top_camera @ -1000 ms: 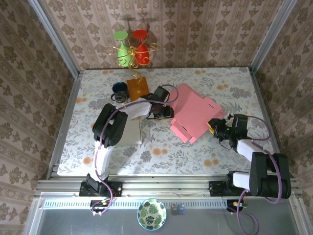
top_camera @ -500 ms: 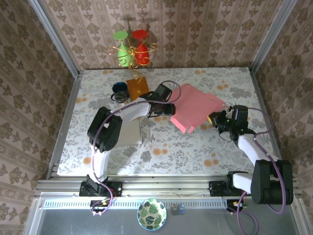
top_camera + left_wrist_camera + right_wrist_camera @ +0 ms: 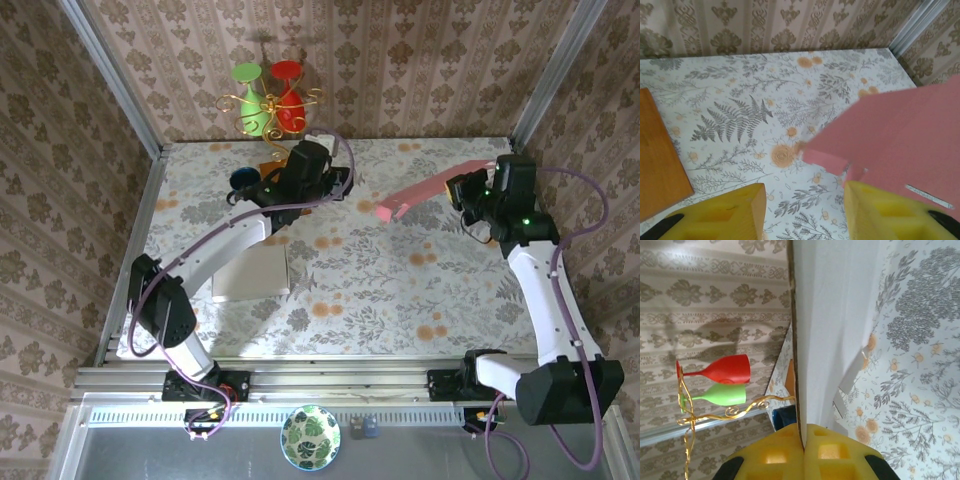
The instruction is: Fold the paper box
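Paper box (image 3: 428, 190) looks light and floppy. Right gripper (image 3: 804, 429) pinches its edge; your left gripper (image 3: 805, 197) gapes, holding nothing. Grip near a crease.

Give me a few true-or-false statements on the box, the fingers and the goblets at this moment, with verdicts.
1. The right fingers are shut on an edge of the pink paper box. True.
2. The box lies flat on the table. False: it is held up above the table, tilted.
3. The left fingers are clamped on the box. False: they stand apart, with nothing between them.
4. A red goblet and a green goblet are on a gold stand by the far wall. True.
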Controlling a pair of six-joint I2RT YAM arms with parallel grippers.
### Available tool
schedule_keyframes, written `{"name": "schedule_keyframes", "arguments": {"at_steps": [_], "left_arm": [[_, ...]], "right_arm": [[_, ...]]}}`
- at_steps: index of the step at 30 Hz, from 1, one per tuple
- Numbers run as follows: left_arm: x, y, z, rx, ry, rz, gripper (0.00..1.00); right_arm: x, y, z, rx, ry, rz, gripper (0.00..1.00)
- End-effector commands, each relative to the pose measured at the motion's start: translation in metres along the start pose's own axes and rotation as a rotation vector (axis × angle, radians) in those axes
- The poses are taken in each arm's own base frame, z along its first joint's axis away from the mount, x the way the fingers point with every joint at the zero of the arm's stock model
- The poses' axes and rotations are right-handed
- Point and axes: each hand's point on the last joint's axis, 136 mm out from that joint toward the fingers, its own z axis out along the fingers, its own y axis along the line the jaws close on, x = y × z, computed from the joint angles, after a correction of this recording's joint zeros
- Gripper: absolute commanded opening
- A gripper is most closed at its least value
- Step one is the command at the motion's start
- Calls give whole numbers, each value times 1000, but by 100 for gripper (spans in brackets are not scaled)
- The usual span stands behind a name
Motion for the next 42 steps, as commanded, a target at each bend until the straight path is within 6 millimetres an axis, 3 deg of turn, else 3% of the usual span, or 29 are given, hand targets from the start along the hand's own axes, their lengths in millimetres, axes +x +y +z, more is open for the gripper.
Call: {"name": "schedule_keyframes", "arguments": {"at_steps": [1, 6, 10, 13, 18, 25, 30, 37, 42], "left_arm": [[-14, 7, -14, -16, -42, 15, 45], [-21, 12, -26, -15, -46, -1, 45], [-17, 16, -30, 15, -5, -48, 44], [-13, 19, -34, 27, 42, -81, 44], [-7, 11, -41, 79, 114, -118, 44], [18, -11, -30, 155, 220, -142, 44], [34, -28, -14, 219, 279, -124, 40], [49, -44, 13, 257, 360, -164, 42], [55, -45, 26, 216, 378, -307, 45]], "right_arm": [[-1, -3, -32, 127, -63, 59, 0], [20, 18, -53, 212, -45, 77, 0], [32, 11, -39, 345, -21, 142, 0], [29, 1, -8, 420, -23, 165, 0], [30, 7, 68, 192, -18, 256, 0], [37, -10, 119, 165, 29, 237, 0], [47, -30, 133, 195, 73, 252, 0], [51, -37, 139, 169, 90, 239, 0], [53, -42, 141, 157, 100, 247, 0]]}}
